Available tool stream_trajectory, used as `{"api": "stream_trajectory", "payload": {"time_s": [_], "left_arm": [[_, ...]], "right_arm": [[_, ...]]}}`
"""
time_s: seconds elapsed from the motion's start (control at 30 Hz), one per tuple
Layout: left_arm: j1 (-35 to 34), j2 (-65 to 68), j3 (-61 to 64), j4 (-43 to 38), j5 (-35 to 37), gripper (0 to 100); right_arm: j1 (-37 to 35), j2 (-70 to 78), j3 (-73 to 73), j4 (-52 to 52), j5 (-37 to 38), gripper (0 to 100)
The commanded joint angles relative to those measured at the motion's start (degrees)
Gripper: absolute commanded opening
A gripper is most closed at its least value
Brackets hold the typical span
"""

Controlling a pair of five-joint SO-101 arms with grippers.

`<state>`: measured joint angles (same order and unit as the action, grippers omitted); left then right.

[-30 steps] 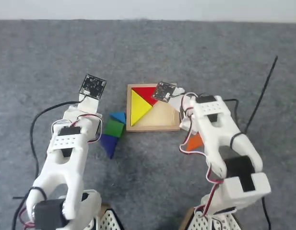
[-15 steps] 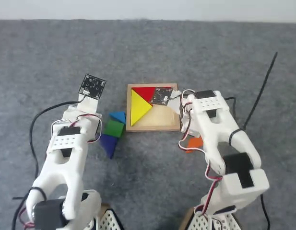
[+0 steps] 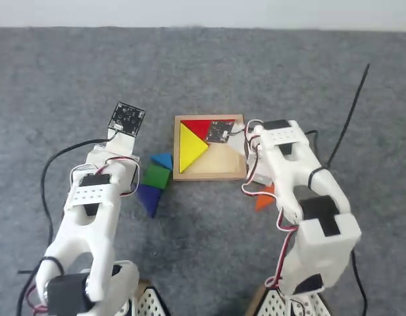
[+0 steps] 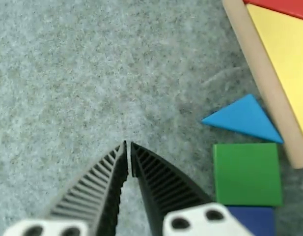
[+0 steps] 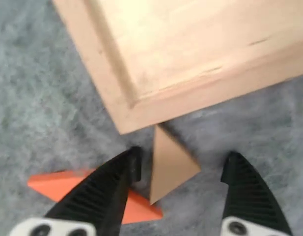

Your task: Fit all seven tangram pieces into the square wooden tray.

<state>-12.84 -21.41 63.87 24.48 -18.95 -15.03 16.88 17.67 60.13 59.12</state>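
The square wooden tray (image 3: 212, 170) holds a red triangle (image 3: 197, 127) and a yellow triangle (image 3: 191, 148). To its left on the carpet lie a light blue triangle (image 3: 162, 160), a green square (image 3: 156, 176) and a dark blue piece (image 3: 148, 196). My left gripper (image 4: 127, 145) is shut with nothing in it, over bare carpet a short way from the light blue triangle (image 4: 244, 120) and green square (image 4: 247, 173). My right gripper (image 5: 184, 160) is open at the tray's corner (image 5: 126, 115). Between its fingers sits a plain wooden triangle (image 5: 168, 164), overlapping an orange piece (image 5: 77, 184).
Grey carpet covers the whole table. The right arm (image 3: 288, 171) stands over the tray's right edge and hides most of the orange piece (image 3: 263, 199). Open carpet lies beyond the tray and in front of it between the two arms.
The right arm has swung a little left toward the tray, covering more of the orange piece. The left arm and the pieces beside it have not moved.
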Motion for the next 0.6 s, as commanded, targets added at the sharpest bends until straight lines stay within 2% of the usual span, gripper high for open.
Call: {"api": "stream_trajectory", "payload": {"time_s": [0.0,0.17,0.37,0.57], "left_arm": [[-0.35,-2.37,-0.22,-1.05,-0.62,2],[-0.35,-2.37,-0.22,-1.05,-0.62,2],[-0.35,-2.37,-0.22,-1.05,-0.62,2],[-0.35,-2.37,-0.22,-1.05,-0.62,2]], "right_arm": [[-0.22,0.31,-3.60,0.22,-0.79,28.4],[-0.22,0.66,-3.69,0.22,-0.70,26.6],[-0.22,0.66,-3.60,0.22,-0.70,10.8],[-0.22,0.31,-3.52,0.22,-0.79,10.6]]}}
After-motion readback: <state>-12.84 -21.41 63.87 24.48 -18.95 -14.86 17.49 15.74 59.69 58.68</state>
